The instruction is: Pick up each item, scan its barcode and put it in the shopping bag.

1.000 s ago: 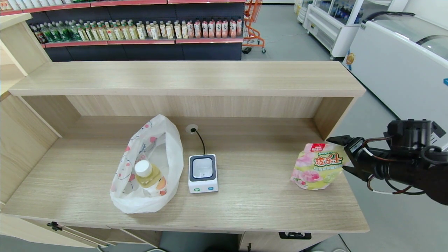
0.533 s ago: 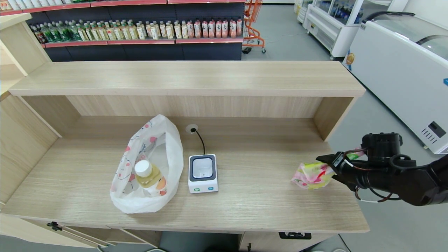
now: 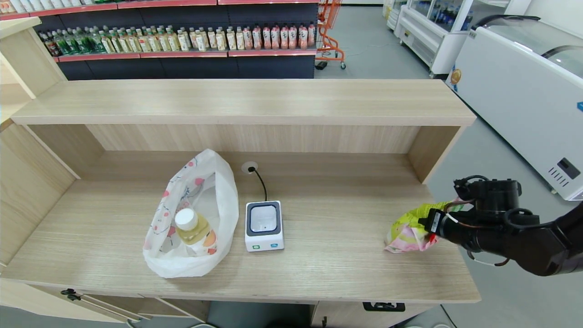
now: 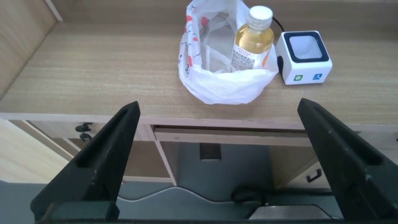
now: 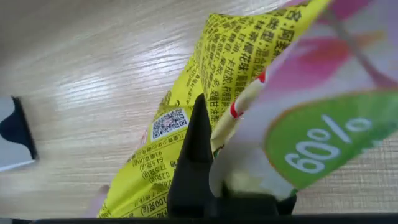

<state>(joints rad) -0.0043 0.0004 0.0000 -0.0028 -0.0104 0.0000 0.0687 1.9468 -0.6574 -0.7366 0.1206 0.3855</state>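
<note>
A snack pouch (image 3: 408, 231), pink on its front and yellow on its back, is tilted low over the right end of the wooden counter (image 3: 328, 269). My right gripper (image 3: 432, 224) is shut on its right side. In the right wrist view the yellow printed back of the pouch (image 5: 249, 74) faces up, with one dark finger (image 5: 196, 155) pressed against it. A white patterned shopping bag (image 3: 200, 182) lies open at centre-left with a drink bottle (image 3: 191, 228) inside. Beside the bag sits the white barcode scanner (image 3: 264, 225). My left gripper (image 4: 217, 162) hangs open in front of the counter's front edge.
The left wrist view shows the bag (image 4: 214, 87), the bottle (image 4: 252, 37) and the scanner (image 4: 305, 56) from the front. A raised shelf (image 3: 241, 102) runs along the counter's back, with side walls at both ends. The scanner's cable (image 3: 260, 182) leads to a hole behind it.
My right arm came down open and has only just closed on the pouch. The pouch went from upright with its pink front showing to tilted low over the counter with its yellow back up.
</note>
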